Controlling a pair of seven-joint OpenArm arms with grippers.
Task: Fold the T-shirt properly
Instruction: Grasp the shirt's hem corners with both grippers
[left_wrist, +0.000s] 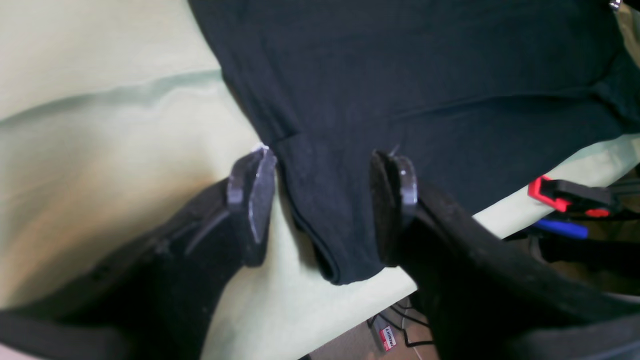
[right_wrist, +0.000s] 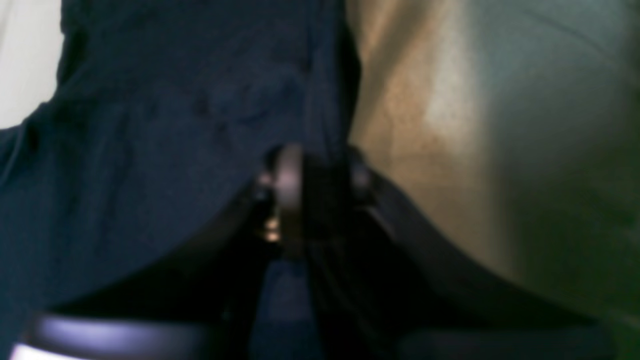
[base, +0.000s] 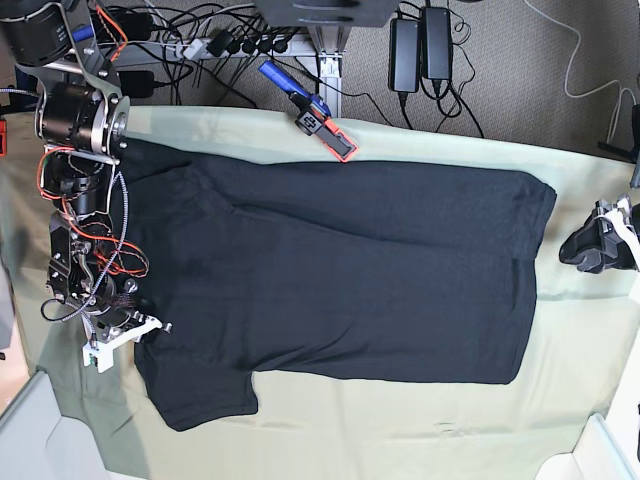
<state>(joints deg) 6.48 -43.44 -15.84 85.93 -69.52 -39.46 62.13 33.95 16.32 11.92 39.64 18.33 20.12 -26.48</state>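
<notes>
The black T-shirt (base: 350, 280) lies with its far side folded in over the rest, plain side up, on the pale green table cloth (base: 400, 440), sleeves toward the view's left. My right gripper (base: 125, 325) is at the shirt's left edge by the near sleeve. In the blurred right wrist view it (right_wrist: 322, 185) is closing, with black shirt cloth (right_wrist: 150, 125) between the jaws. My left gripper (base: 590, 250) is just off the shirt's right hem. In the left wrist view it (left_wrist: 325, 200) is open, its fingers either side of a shirt corner (left_wrist: 340, 225), holding nothing.
A red and black clamp (base: 325, 125) with a blue handle grips the table's far edge; it also shows in the left wrist view (left_wrist: 565, 197). Cables and power bricks (base: 420, 45) lie on the floor beyond. White bin corners (base: 590, 455) stand at the near side.
</notes>
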